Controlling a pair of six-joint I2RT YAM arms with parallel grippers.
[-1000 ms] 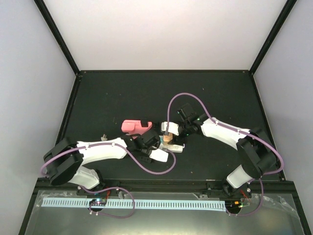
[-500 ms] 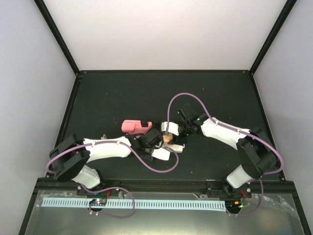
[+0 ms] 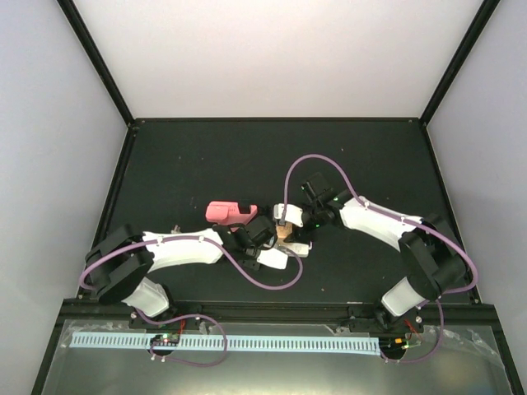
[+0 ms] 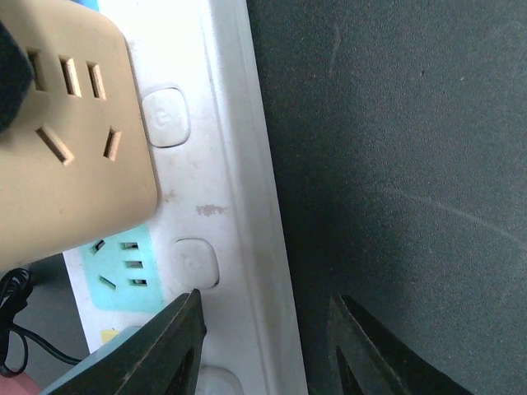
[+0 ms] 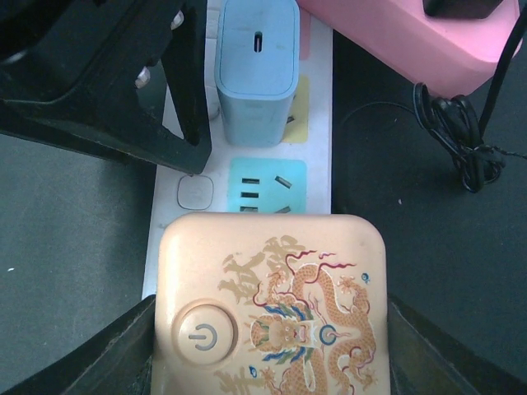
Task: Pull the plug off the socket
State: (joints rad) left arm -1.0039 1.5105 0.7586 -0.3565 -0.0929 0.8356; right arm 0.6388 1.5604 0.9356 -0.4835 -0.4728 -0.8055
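Black desk [image 3: 206, 156] has open room on every side in the top view, and both arms meet at its middle. One white socket [image 5: 318, 156] lies there, just beside one pink box [image 5: 395, 41]. Only the right wrist view shows the dragon print on the one beige plug [image 5: 268, 304] on the socket, the right gripper [image 5: 270, 350] jaws closed on its sides, and one blue charger [image 5: 257, 70] beyond. Left gripper [image 4: 272, 346] jaws are spread, straddling the socket's long edge

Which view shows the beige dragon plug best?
The right wrist view: the beige plug is close, dragon print and power button clear. The left wrist view shows only a slotted face; the top external view, a small tan spot.
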